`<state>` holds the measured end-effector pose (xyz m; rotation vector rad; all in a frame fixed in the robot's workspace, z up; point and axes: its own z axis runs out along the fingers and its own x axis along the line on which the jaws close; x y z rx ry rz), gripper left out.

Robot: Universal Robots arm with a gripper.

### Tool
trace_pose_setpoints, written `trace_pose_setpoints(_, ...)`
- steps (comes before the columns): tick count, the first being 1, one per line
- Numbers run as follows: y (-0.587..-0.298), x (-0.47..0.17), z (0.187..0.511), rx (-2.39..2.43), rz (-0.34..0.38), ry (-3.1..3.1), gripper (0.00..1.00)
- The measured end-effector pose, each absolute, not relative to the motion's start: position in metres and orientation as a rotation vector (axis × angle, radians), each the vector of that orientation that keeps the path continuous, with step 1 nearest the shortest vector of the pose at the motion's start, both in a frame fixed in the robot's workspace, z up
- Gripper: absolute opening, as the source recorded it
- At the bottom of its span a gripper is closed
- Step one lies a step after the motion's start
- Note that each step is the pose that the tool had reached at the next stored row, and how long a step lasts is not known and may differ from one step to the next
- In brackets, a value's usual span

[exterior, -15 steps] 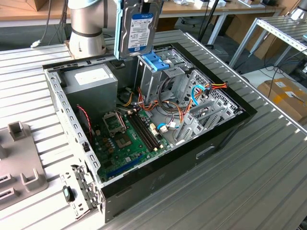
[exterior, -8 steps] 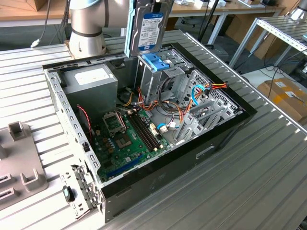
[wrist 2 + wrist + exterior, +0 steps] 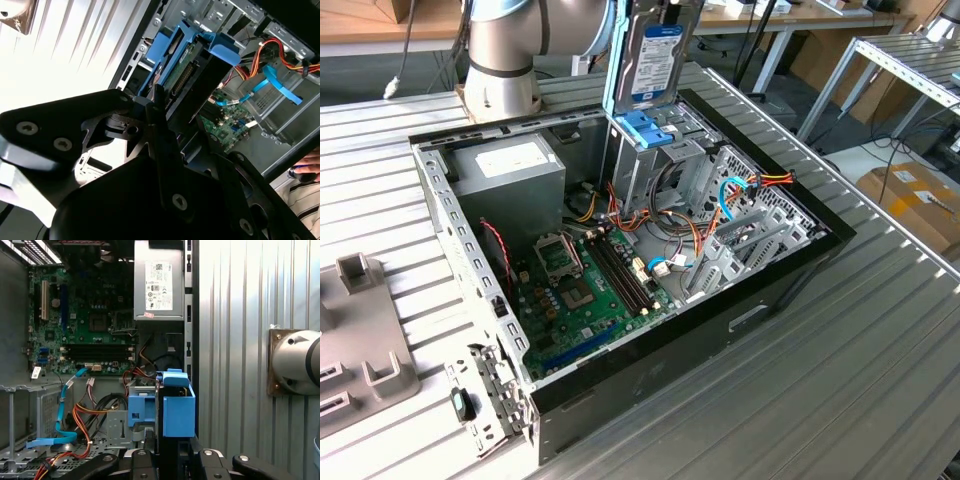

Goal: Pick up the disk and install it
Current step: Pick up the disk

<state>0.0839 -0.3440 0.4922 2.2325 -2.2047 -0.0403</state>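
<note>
Checking in on the drive install: the pick-up half looked done. The disk (image 3: pixel 658 58) was off the worktop (image 3: pixel 850 400) and hanging upright on its short edge, up at 12 o'clock in the exterior view, right above the tall metal cage (image 3: pixel 655 170) inside the open computer case (image 3: pixel 720 335). Its lower edge sat just over the blue plastic bracket (image 3: pixel 645 128) on top of that cage, close enough that I couldn't tell if they touched. The hand (image 3: pixel 172 117) was clamped on the disk, its black jaws pinching it from both flat sides in the second wrist view. Seating it was the part not yet done, I'd say: most of the disk stood clear above the cage, with none of it visibly down in a slot.

Materials-wise, the disk was a flat silver-grey metal slab with a blue-and-white label and light-blue plastic rails down its long edges, plus a green board (image 3: pixel 186 76) on its back face. The cage was bare perforated sheet metal. A green motherboard (image 3: pixel 575 290) lay flat at 7 o'clock from the cage, the boxy grey power supply (image 3: pixel 510 165) at 9 o'clock, and a tangle of orange, yellow and blue cables (image 3: pixel 740 190) at 3 o'clock. The worktop was ribbed aluminium slats.
</note>
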Motion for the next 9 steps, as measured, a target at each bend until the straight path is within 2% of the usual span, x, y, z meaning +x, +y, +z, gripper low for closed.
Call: trace_pose_setpoints(9, -0.344, 0.114, 0.492, 2.233, -0.040, -2.205, 0.35)
